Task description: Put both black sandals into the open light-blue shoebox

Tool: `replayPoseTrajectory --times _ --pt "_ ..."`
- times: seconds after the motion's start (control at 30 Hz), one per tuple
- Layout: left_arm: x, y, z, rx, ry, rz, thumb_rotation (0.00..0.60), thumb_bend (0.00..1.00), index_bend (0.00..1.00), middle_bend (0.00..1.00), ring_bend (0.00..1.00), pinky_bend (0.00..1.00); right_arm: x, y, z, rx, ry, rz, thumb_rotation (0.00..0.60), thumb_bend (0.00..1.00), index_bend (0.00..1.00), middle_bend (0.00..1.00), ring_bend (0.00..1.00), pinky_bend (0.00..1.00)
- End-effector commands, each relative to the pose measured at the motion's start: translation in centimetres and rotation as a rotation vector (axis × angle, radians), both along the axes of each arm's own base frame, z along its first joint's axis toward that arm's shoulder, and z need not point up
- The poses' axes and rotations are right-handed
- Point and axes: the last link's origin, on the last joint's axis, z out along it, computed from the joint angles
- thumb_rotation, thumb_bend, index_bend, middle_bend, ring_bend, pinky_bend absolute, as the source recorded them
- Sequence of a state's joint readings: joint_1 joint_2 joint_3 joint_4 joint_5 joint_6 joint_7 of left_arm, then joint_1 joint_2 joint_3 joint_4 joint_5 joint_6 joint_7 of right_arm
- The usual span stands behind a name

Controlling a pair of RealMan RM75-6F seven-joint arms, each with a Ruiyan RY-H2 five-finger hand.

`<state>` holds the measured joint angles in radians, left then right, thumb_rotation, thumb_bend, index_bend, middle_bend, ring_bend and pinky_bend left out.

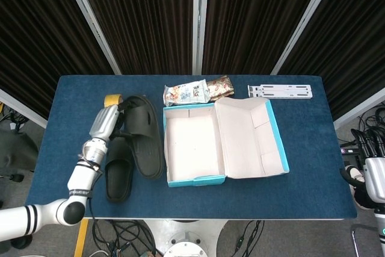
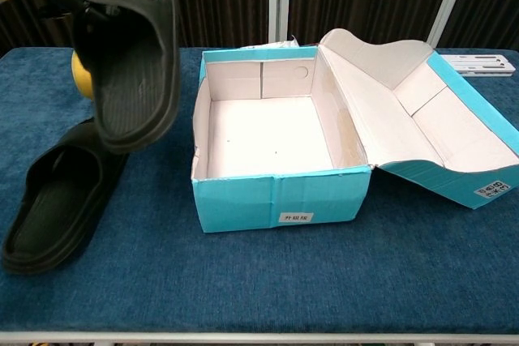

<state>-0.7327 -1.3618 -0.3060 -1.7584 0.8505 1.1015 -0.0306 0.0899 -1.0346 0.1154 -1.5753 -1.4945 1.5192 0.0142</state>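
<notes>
Blue tabletop [image 1: 289, 191] before dark curtains — left hand [image 1: 106, 122] grips one black sandal [image 2: 130, 54], raised and tilted, left of the open light-blue shoebox [image 2: 276, 200]; second sandal [image 2: 57, 204] lies flat. Right hand [image 1: 376, 180] hangs off-table, grip unclear.

The open light-blue shoebox [image 1: 194, 148] sits mid-table with its white interior bare and open from above. Its lid [image 1: 251, 138] lies flung open to the right, covering the table on that side. Behind the box's far wall, snack packets [image 1: 197, 92] lie close, and a white flat bracket [image 1: 280, 91] rests near the far right edge. To the box's left, the left hand [image 1: 106, 122] holds one black sandal [image 2: 130, 54] raised and tilted, just beside the box's left wall. The second sandal [image 2: 57, 196] lies flat on the blue table [image 1: 301, 191] below, with a yellow tape roll [image 2: 79, 72] behind. The table's front strip is open.
</notes>
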Motion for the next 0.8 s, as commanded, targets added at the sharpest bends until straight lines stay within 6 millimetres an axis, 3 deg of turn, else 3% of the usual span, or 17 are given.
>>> replayPoseTrajectory --times 0.03,0.3,0.53,0.8 --pt "3.2 2.8 -2.6 -0.071 -0.249 -0.1 0.6 0.07 0.47 0.44 0.79 0.85 0.2 -0.1 0.1 0.004 0.008 -0.001 0.6 0.08 0.01 0.13 0.0 0.09" --pt "6.4 5.2 -8.0 -0.195 -0.444 -0.153 0.6 0.05 0.47 0.44 0.66 0.74 0.7 -0.3 0.3 0.002 0.034 -0.007 0.6 0.08 0.01 0.13 0.0 0.09" --pt "6.6 6.0 -11.6 -0.163 -0.336 -0.245 0.6 0.03 0.47 0.44 0.61 0.68 0.9 -0.2 0.6 0.0 0.04 -0.024 0.6 0.08 0.01 0.13 0.0 0.09" --pt "5.6 6.2 -13.9 -0.062 -0.176 -0.356 0.6 0.03 0.47 0.43 0.6 0.67 0.9 0.0 0.5 0.001 0.041 -0.04 0.6 0.08 0.01 0.13 0.0 0.09"
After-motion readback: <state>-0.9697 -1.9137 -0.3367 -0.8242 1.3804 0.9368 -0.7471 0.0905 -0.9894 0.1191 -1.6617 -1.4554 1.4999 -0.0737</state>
